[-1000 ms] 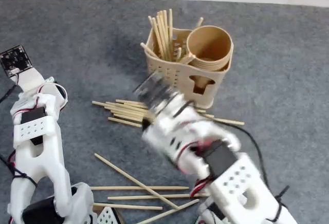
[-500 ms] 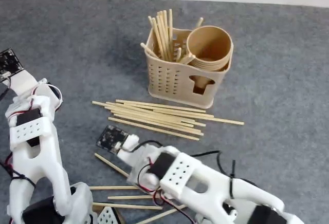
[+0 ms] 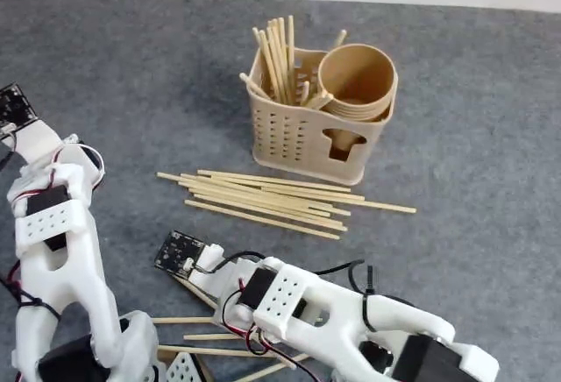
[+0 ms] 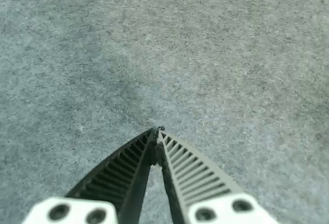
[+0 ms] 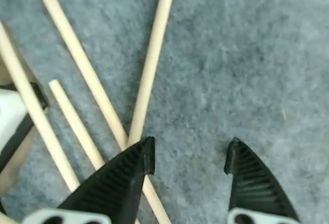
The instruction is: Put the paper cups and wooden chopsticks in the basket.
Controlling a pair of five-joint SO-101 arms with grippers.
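Right tool (image 5: 191, 154): jaws spread wide, nothing between them, poised low over the loose chopsticks (image 5: 151, 64). One jaw tip sits right above the spot where two sticks cross.
Left tool (image 4: 157, 135): pinched tight, tips meeting, empty, pointing down at bare desk (image 4: 216, 54).
Step in hand: by my read, the pick of a loose stick by the front edge, with the grasp not yet made.
Next move: likely a small sideways shift to bring one stick between the jaws, then down and close. Crossed sticks could lift together or roll off.
Right arm (image 3: 298, 307): folded low, stretched along the front edge toward the left front corner.
Left arm (image 3: 53, 224): standing by the left edge, wrist tipped downward.
Bundle of chopsticks (image 3: 272, 198): lying mid-desk, just in front of the basket.
Basket (image 3: 302, 141): toward the back edge, with paper cups (image 3: 355, 80) nested inside beside standing chopsticks (image 3: 279, 58).
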